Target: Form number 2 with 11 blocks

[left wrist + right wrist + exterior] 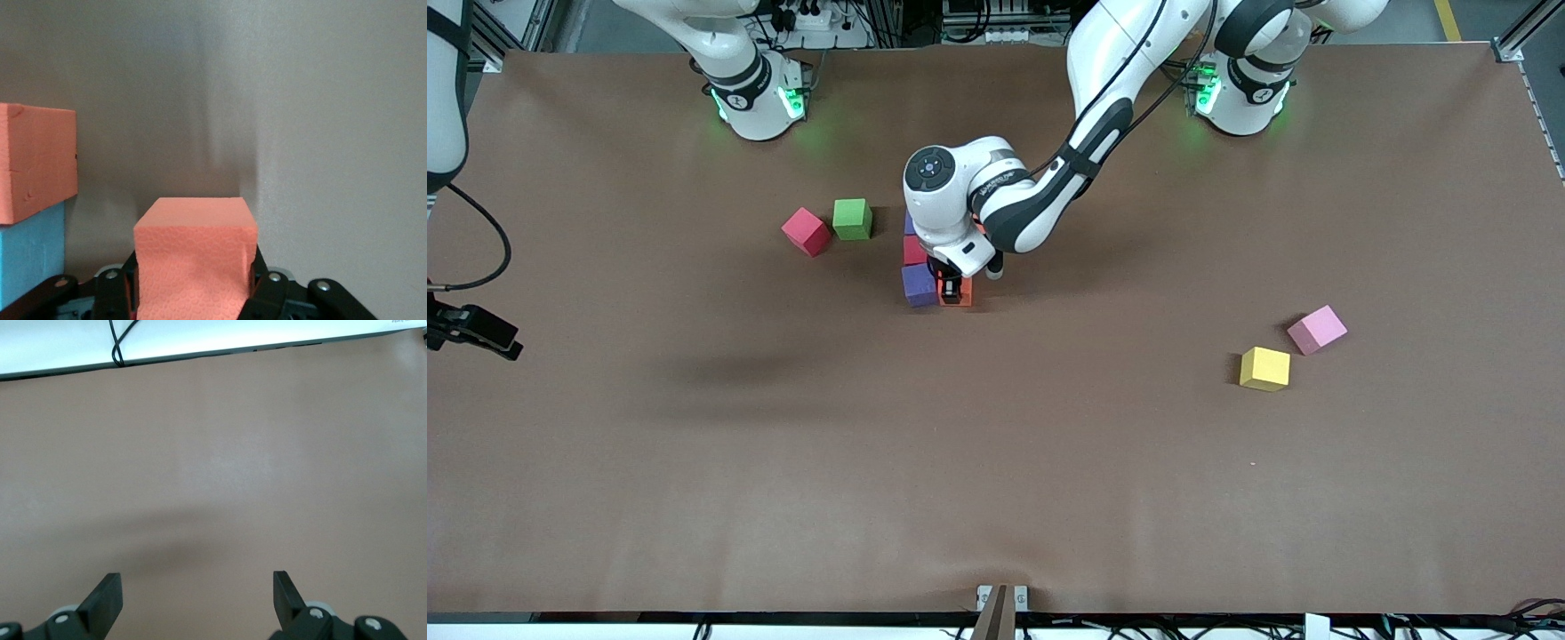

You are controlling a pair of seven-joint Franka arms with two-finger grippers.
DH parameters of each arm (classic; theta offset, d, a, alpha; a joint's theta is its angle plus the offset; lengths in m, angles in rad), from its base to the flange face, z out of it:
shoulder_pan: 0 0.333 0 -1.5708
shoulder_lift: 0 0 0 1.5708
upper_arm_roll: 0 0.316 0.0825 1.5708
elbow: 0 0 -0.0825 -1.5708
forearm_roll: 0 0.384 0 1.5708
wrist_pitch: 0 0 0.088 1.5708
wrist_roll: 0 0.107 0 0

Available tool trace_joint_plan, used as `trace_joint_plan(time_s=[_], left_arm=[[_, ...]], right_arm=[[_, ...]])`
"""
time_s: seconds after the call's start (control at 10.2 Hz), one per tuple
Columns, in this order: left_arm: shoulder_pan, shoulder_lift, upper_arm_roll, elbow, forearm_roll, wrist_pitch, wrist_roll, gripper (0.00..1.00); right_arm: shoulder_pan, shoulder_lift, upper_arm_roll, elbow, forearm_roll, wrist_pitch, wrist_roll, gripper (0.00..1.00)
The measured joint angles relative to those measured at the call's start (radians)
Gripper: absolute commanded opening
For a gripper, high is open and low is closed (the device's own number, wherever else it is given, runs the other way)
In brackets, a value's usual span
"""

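Orange block [195, 257]: I am gripping this cube between the fingers of my left gripper [951, 291]; in my left wrist view its foam face is filling the gap between my pads, and in the front view it is sitting down at the table [996, 462], touching the purple block beside it.
Purple block [918, 284]: it is lying at the end of the cluster nearest the front camera, on the side toward the right arm's end of the table.
Number 2 [925, 267]: it is showing only in part, since my left arm is reaching over it; a pink-red cube [914, 251] is adjoining the purple block, and farther from the camera a sliver of another purple one is peeking out.
Left wrist neighbours: another orange cube [35, 163] is sitting just beside a cyan one [30, 250], near the cube I am gripping.
Red block [806, 231]: it is lying apart from the cluster, toward the right arm's end, touching or almost touching the green cube [852, 218].
Yellow block [1264, 368]: it is resting well apart, toward the left arm's end, with a pink block [1316, 329] just beside it.
Right gripper [197, 597]: I am holding its fingers wide open over bare table, with nothing between them; this arm is moving.
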Motion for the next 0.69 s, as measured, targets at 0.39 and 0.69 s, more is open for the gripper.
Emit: trace_joint_plan(time_s=[0.39, 0.69], left_arm=[[-0.003, 0.008, 0.001, 0.0, 0.004, 0.018, 0.001, 0.0], [-0.011, 0.014, 0.004, 0.002, 0.009, 0.023, 0.002, 0.0]], right_arm=[[0.026, -0.057, 0.007, 0.0, 0.0, -0.067, 0.044, 1.0], [0.023, -0.073, 0.018, 0.0, 0.006, -0.118, 0.095, 1.0]])
